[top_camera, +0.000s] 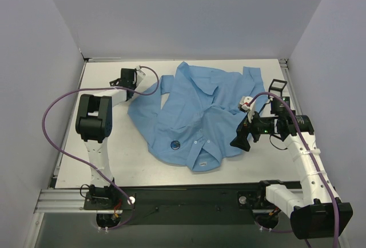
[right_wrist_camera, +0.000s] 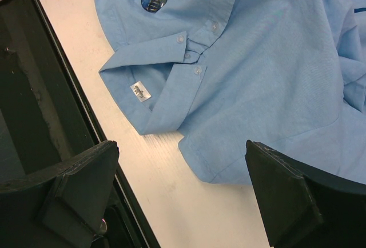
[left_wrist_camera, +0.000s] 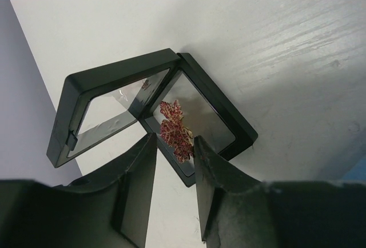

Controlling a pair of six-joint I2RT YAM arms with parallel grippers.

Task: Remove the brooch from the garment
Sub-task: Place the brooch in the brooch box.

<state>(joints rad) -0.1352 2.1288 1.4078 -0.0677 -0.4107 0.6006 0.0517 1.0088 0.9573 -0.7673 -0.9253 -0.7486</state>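
Two arms, far apart, neither on the garment.

Far left: your left arm (top_camera: pixel 94 116) reaches to the back corner of the tabletop (left_wrist_camera: pixel 269 25). The left jaws stand partly open, a narrow gap between the tips, and clamp nothing. Just past the tips lies an open hinged black case (left_wrist_camera: pixel 117 72). The brooch, a red-and-white speckled piece (left_wrist_camera: pixel 174 131), rests on its lower leaf. Whether the tips touch the case rim, you cannot tell from the wrist view.

Centre: the shirt (top_camera: pixel 200 111) lies crumpled, collar toward the near edge. A round badge sits on the cloth near that collar, on its left side, well apart from both arms. From the right wrist view it shows beyond the collar and the white neck label (right_wrist_camera: pixel 139 91), flat against the fabric.

Right: your right arm (top_camera: pixel 303 151) hovers off the shirt's right edge. The right jaws gape fully and hold nothing, with cloth and bare tabletop below them. A second black case (top_camera: pixel 278 87) stands behind, near the far right.

Progress, as a judgement: the task's removal is done. The brooch has been drawn free of the cloth and lies in the case at the left jaws.
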